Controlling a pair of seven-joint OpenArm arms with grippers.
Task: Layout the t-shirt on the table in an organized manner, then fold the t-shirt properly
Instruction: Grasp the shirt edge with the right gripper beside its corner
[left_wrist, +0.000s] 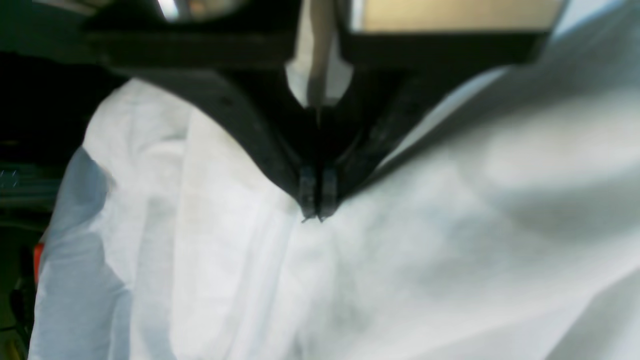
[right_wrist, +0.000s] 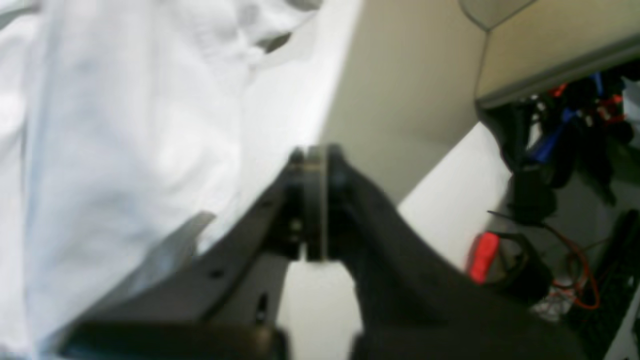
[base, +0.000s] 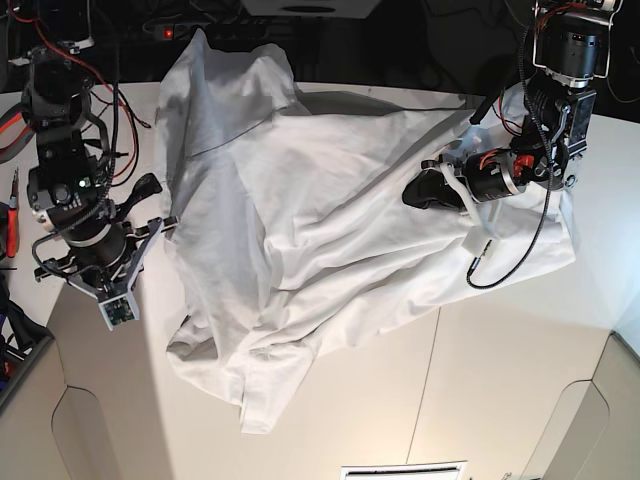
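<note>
Left gripper (left_wrist: 314, 212): jaws clenched, tips pressed together, pinching a tuck of the t-shirt (left_wrist: 410, 240); cloth fanning out from the pinch on both sides in the left wrist view. Right gripper (right_wrist: 311, 200): jaws shut flat against each other, nothing between them; white cloth lying just beside them, not visibly gripped.

Outward, in the base view: left gripper (base: 428, 188) low over the far side of the garment, sunk into the fabric; right gripper (base: 160, 228) at the left edge of the cloth, apart from it or barely touching, hard to tell which.

T-shirt (base: 330, 230): on the table (base: 520, 380), spread wide but rumpled, with deep creases across the middle, one flap bunched up toward the back edge and a corner trailing off toward the front. Neither collar nor sleeves readable as such. Not flat, not squared.

Progress, as a judgement: early. Laying-out under way but unfinished; no fold begun. Left to do: pull the bunched back portion down, smooth the central ridges, get sleeves and hem lying open, then the folds themselves. Next likely need: a fresh hold for the empty right gripper opposite the left one, to tension the cloth.
</note>
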